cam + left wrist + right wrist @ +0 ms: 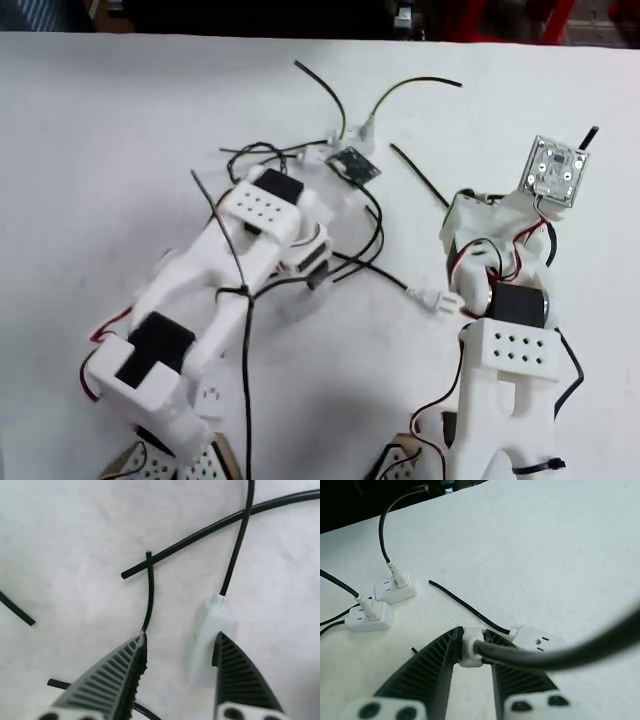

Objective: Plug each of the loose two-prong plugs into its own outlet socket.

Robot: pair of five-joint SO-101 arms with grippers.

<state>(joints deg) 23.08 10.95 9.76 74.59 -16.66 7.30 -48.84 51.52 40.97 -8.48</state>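
Observation:
My right gripper (472, 652) is shut on a white two-prong plug (470, 647) with a thick black cable. A white outlet socket (537, 640) lies on the table right beside it, its two slots bare. Farther off, two more sockets (395, 590) (367, 617) each have a plug in them. My left gripper (180, 652) is open just above the table. A white outlet socket on a thin black cable lies between its fingers, against one fingertip (222, 650). In the high view another white plug (440, 298) lies beside the right arm (505, 345).
Black cables tangle on the table between the left arm (260, 215) and the right arm. A short black wire (465, 607) from the bare socket lies ahead of the right gripper. A small dark circuit board (352, 165) sits near the far sockets.

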